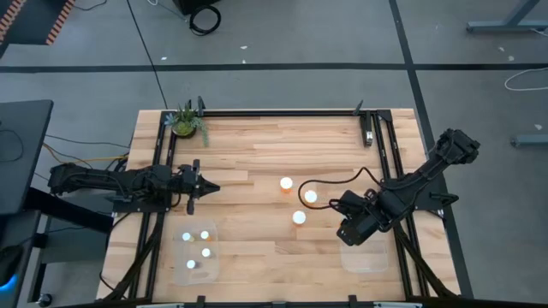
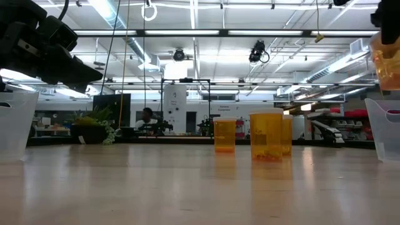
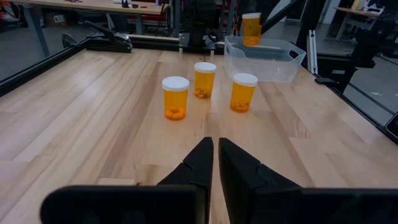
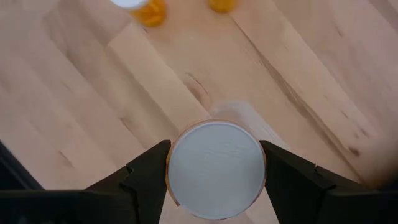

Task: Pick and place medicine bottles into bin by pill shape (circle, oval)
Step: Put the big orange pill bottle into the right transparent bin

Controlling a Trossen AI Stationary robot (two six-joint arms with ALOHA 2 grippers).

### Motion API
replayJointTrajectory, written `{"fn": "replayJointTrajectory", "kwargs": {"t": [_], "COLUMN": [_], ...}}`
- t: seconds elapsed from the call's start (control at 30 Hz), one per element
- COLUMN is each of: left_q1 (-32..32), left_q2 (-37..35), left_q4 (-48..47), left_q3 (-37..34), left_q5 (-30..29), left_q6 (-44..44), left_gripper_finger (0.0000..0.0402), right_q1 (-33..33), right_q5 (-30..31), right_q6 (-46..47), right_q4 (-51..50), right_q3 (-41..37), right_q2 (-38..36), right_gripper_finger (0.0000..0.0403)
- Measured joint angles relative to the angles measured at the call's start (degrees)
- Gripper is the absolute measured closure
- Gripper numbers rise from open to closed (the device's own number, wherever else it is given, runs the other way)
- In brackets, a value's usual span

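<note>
Your right gripper (image 4: pixel 214 171) holds an orange bottle (image 4: pixel 216 168) by its cap, upright, at the right bin's (image 1: pixel 366 258) 12 o'clock rim. Three orange bottles (image 1: pixel 286 184) stand at 3 o'clock from your left gripper (image 1: pixel 208 188), its fingers narrow and empty.

Three orange bottles (image 1: pixel 297 198), white-capped, stand upright mid-table in a loose cluster, apart from one another, pills visible at their bottoms. A fourth orange bottle (image 4: pixel 216 168) is clamped between the right gripper (image 4: pixel 214 167) fingers, raised over the table at 4 o'clock from the cluster. Four white-capped orange bottles (image 1: pixel 198 250) stand in the bin (image 1: pixel 180 275) at 7 o'clock.
</note>
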Motion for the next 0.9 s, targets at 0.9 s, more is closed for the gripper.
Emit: {"fn": "replayJointTrajectory", "kwargs": {"t": [0.9], "left_q1": [0.0], "left_q2": [0.0], "left_q4": [0.0], "left_q3": [0.0], "left_q5": [0.0], "left_q6": [0.0], "left_gripper_finger": [0.0375], "right_q1": [5.0], "right_q5": [1.4], "right_q6": [21.5], "right_q4": [2.5], "right_q3": [-8.7], "right_q2": [0.6], "right_gripper_finger": [0.0162]}}
